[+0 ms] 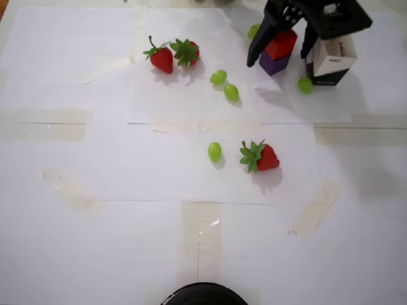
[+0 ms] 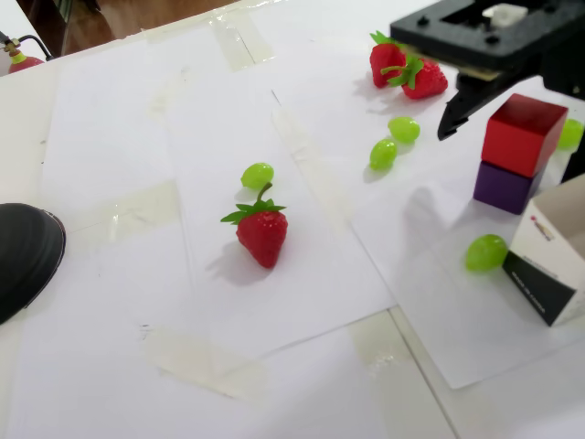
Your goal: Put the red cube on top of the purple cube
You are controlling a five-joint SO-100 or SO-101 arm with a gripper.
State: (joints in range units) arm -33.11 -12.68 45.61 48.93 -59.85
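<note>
Near the far right corner of the table [image 1: 76, 190], the red cube [image 2: 523, 133] already sits on the purple cube [image 2: 505, 187], slightly skewed. The tool [image 1: 282, 46] stands over the stack with its jaws apart, one on each side of the red cube and apparently clear of it. The step in hand looks like the retreat, best done straight upward so neither jaw nudges the stack. Just right of it, the black-and-white box [image 1: 331, 60] carries small print too blurred to read.
</note>
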